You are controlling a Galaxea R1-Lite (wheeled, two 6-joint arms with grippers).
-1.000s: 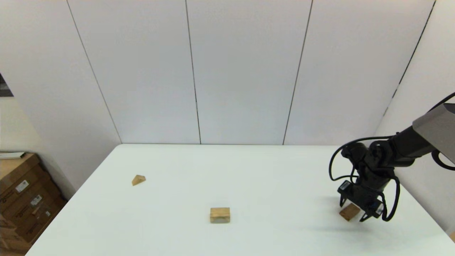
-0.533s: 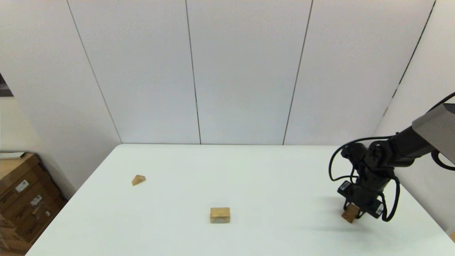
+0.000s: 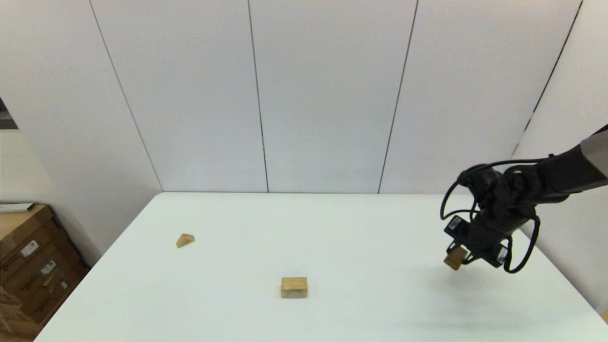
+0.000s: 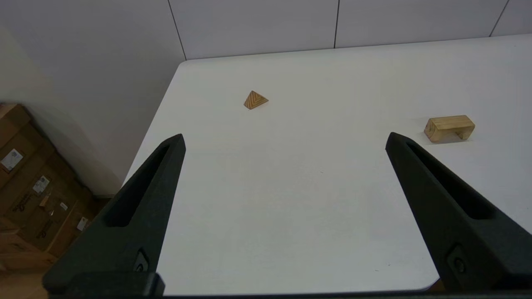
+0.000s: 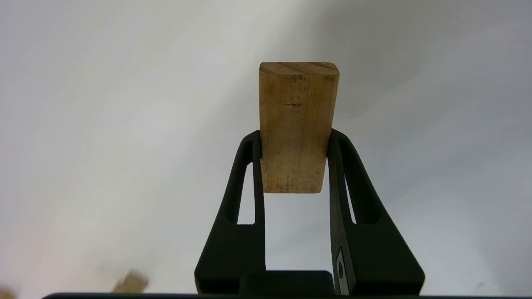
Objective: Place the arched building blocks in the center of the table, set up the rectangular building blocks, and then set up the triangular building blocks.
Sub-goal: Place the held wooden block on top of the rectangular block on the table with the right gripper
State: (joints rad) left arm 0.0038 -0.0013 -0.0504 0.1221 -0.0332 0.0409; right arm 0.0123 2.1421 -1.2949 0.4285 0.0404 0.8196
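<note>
Gripping noted: rectangular block (image 5: 296,124) clamped between right gripper (image 5: 296,143) fingers, held above table (image 3: 380,304) at 3 o'clock. Arched block (image 3: 294,287) at centre-front; triangular block (image 3: 185,240) at 10 o'clock. Left gripper (image 4: 284,141) spread wide, holding nothing.

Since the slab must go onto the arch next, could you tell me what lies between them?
Nothing: the head view shows only bare table between the arch and the slab, held aloft in the right gripper.
</note>
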